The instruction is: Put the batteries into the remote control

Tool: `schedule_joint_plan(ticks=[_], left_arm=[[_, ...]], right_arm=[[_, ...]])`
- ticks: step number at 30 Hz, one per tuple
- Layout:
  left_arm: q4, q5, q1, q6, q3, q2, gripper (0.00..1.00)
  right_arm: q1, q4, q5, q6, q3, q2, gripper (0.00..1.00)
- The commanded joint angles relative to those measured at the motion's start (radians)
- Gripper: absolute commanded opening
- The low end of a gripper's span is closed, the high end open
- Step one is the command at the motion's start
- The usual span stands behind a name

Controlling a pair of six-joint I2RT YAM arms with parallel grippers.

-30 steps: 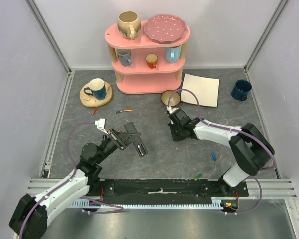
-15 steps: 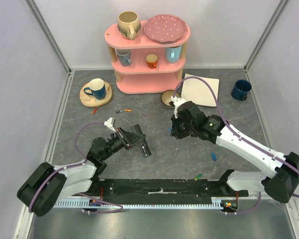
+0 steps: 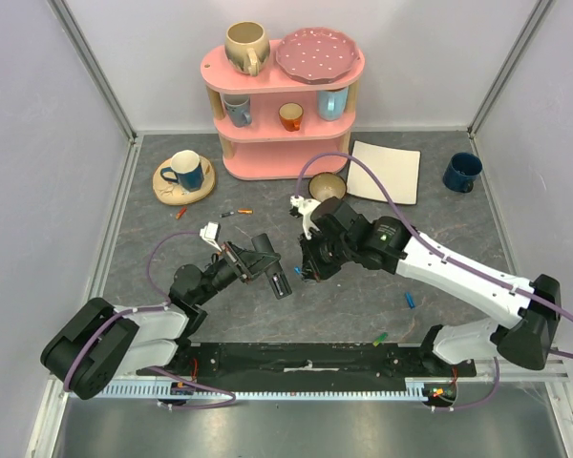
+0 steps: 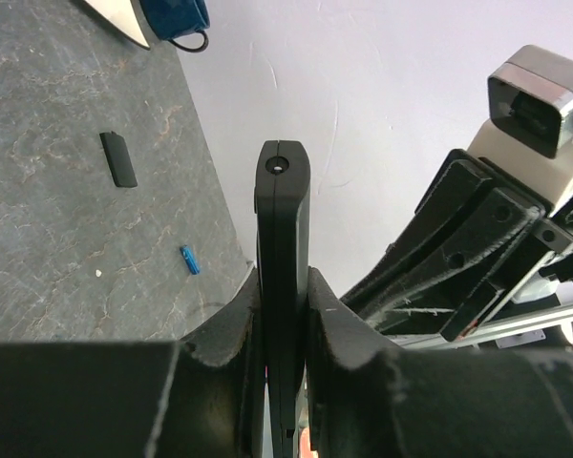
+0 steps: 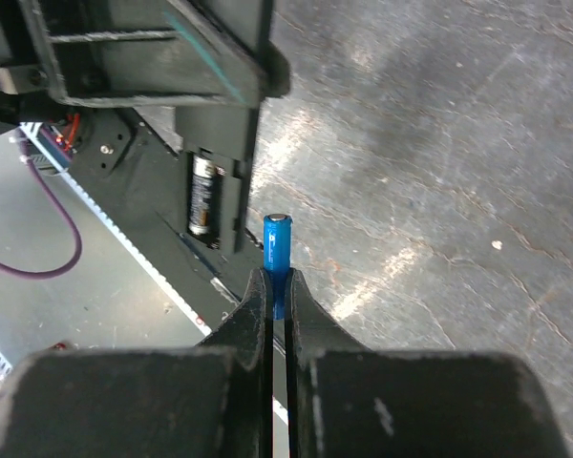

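The right gripper is pinched nearly closed on the lower end of a blue battery, which stands up past the fingertips. Just beside it, apart by a sliver, is the remote control, back open, with what looks like one dark cell already seated in the bay. The left gripper has the remote clamped flat between its fingers, so it hangs in the air above the table, not resting on it.

To me the trouble lies in that thin grip. With only its tail held, the battery could pivot or squirt out once its nose meets the bay wall or the spring contact. The push also has nothing behind it but the left fingers, so the remote might twist or slide in their hold. I cannot tell which end of the battery leads, so a reversed fit is possible too.

A dropped cell would likely roll: the top is a smooth, dark grey, stone-patterned mat. Loose on it are a spare blue battery, a green battery near the front rail, and an orange battery farther back. The left wrist view shows a small black strip, perhaps the cover.

Behind stands a pink shelf with cups and a plate, and pale walls close in three sides.
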Motion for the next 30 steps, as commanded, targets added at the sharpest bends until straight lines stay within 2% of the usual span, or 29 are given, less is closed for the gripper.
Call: schedule_joint_plan(ticks=[1, 8, 23, 30], left_arm=[[0.094, -0.003, -0.004, -0.009, -0.028, 0.008, 0.02], [0.077, -0.032, -0.006, -0.012, -0.044, -0.012, 0.02], [-0.185, -0.134, -0.007, 0.031, -0.048, -0.193, 0.02], [-0.188, -0.131, -0.007, 0.031, -0.048, -0.212, 0.02]], right_arm=[[0.031, -0.011, -0.036, 0.03, 0.08, 0.052, 0.0], [0.073, -0.023, -0.021, 0.047, 0.124, 0.111, 0.0], [0.103, -0.026, 0.002, 0.089, 0.146, 0.173, 0.0], [0.103, -0.028, 0.007, 0.09, 0.149, 0.194, 0.0]])
